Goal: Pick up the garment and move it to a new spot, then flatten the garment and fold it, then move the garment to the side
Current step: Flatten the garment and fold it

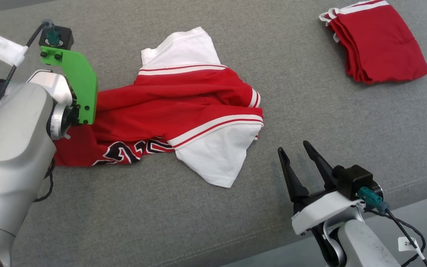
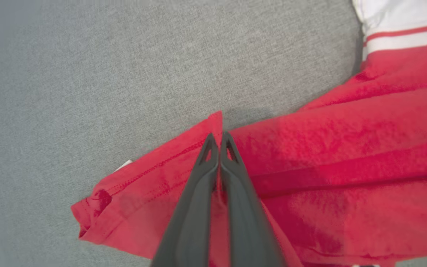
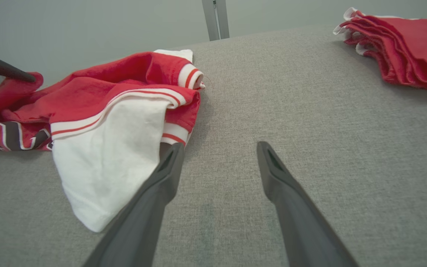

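Left fingers (image 2: 195, 193) pinching garment (image 1: 184, 107) hem (image 2: 146, 170); right fingers (image 1: 291, 174) spread, near white sleeve (image 1: 217, 157)

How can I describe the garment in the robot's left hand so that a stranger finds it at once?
On the grey surface, look left of the middle, where the left hand pinches a red hem. The garment is a crumpled red shirt with white sleeves; unlike the folded red stack at the far right, it lies loose.

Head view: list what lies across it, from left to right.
Pale left forearm → green bracket on its wrist → crumpled red and white garment → right gripper, open → folded red stack at the far right.
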Controlling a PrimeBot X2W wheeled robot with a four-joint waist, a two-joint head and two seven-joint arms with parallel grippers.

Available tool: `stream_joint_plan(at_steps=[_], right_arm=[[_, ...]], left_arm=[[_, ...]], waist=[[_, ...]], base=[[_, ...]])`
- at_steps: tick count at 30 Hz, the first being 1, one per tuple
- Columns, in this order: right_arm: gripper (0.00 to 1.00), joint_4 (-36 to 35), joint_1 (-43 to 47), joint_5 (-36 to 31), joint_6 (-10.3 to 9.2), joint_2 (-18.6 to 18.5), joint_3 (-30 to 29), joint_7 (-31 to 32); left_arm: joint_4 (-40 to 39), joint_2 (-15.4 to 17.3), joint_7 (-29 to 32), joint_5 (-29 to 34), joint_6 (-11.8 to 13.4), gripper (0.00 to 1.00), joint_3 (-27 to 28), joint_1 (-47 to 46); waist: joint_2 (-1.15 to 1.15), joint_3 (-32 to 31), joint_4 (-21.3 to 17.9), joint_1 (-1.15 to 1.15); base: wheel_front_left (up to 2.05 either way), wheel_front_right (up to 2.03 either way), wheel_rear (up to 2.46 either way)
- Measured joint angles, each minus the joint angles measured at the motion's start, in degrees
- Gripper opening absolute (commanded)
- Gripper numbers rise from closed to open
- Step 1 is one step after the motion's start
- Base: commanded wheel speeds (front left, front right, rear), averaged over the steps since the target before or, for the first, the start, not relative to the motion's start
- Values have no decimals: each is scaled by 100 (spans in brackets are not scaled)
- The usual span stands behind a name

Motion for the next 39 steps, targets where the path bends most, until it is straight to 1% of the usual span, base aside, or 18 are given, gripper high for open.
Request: stream_joint_plan(at_steps=[4, 7, 9, 10, 11, 12, 18, 19, 20, 25, 28, 39], right_arm=[[100, -2, 1, -53, 0, 2, -91, -7], [100, -10, 26, -98, 0, 0, -163, -8], [100, -21, 78, -112, 0, 2, -205, -7], [100, -27, 116, -143, 0, 3, -220, 3], [100, -38, 120, -146, 0, 1, -224, 11], [100, -38, 120, -146, 0, 1, -224, 11], [100, -100, 236, -250, 0, 4, -278, 105], [100, -135, 261, -264, 0, 3, -287, 154], [100, -135, 261, -264, 0, 3, -287, 154], [100, -213, 375, -304, 0, 2, -290, 238], [100, -259, 429, -311, 0, 3, -266, 282], [100, -360, 524, -330, 0, 3, -245, 382]], left_arm=[[-385, 30, -695, -140, 105, 0, 291, 255], [-727, 161, -1116, -303, 261, 0, 525, 653], [-1013, 258, -1336, -389, 414, 0, 670, 998], [-1324, 347, -1529, -465, 576, 0, 804, 1327], [-1491, 393, -1646, -499, 679, 0, 875, 1513], [-1491, 393, -1646, -499, 679, 0, 875, 1513], [-2406, 592, -2111, -703, 1180, 0, 1198, 2583], [-2663, 655, -2204, -739, 1327, 0, 1281, 2884], [-2663, 655, -2204, -739, 1327, 0, 1281, 2884], [-3237, 737, -2297, -873, 1695, 0, 1414, 3610], [-3453, 766, -2346, -979, 1827, 0, 1454, 4009], [-3597, 795, -2451, -1135, 2068, 0, 1489, 4892]], waist=[[0, -43, 172, 0], [0, -98, 331, 0], [0, -142, 451, 0], [0, -189, 573, 0], [0, -212, 637, 0], [0, -212, 637, 0], [0, -389, 977, 0], [0, -474, 1059, 0], [0, -474, 1059, 0], [0, -682, 1212, 0], [0, -782, 1277, 0], [0, -943, 1324, 0]], base=[[0, 0, 0], [0, 0, 0], [0, 0, 0], [0, 0, 0], [0, 0, 0], [0, 0, 0], [0, 0, 0], [0, 0, 0], [0, 0, 0], [0, 0, 0], [0, 0, 0], [0, 0, 0]])
